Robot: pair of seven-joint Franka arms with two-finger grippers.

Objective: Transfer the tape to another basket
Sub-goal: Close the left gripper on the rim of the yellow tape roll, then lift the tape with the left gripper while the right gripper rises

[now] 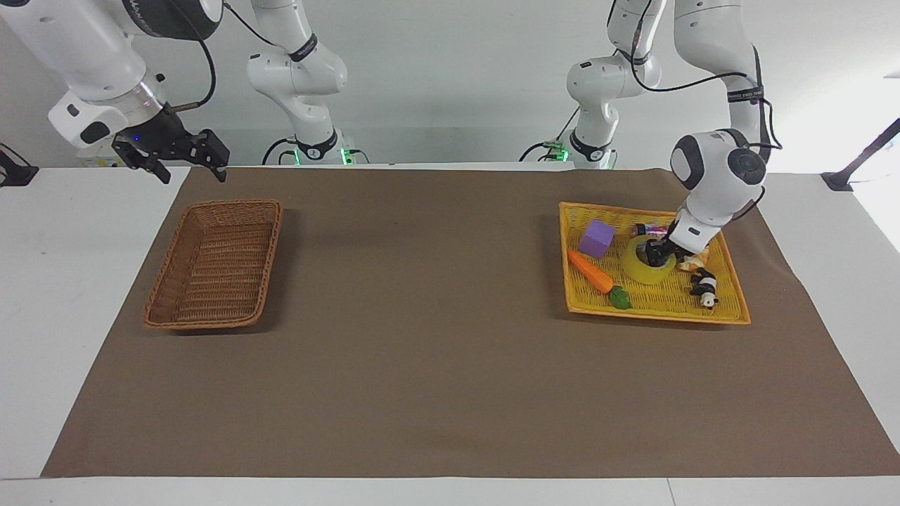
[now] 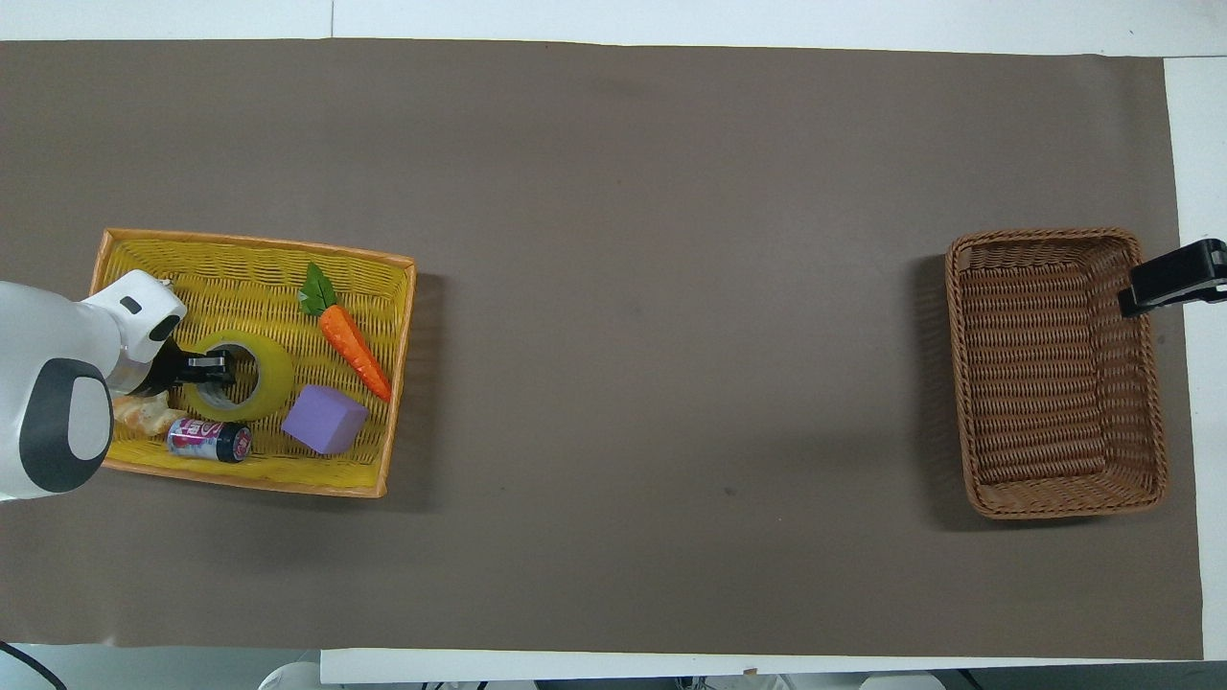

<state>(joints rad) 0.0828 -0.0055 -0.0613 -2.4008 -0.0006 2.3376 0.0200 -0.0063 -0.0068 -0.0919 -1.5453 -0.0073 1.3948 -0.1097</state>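
Note:
The tape lies flat in the yellow woven tray at the left arm's end of the table. It also shows in the overhead view. My left gripper is down at the tape's rim and core, on the side toward the tray's outer end. The tape rests on the tray. The brown wicker basket stands empty at the right arm's end. My right gripper waits open in the air by the basket.
In the yellow tray lie a purple cube, a toy carrot, a small can, a croissant and a panda figure. A brown mat covers the table between tray and basket.

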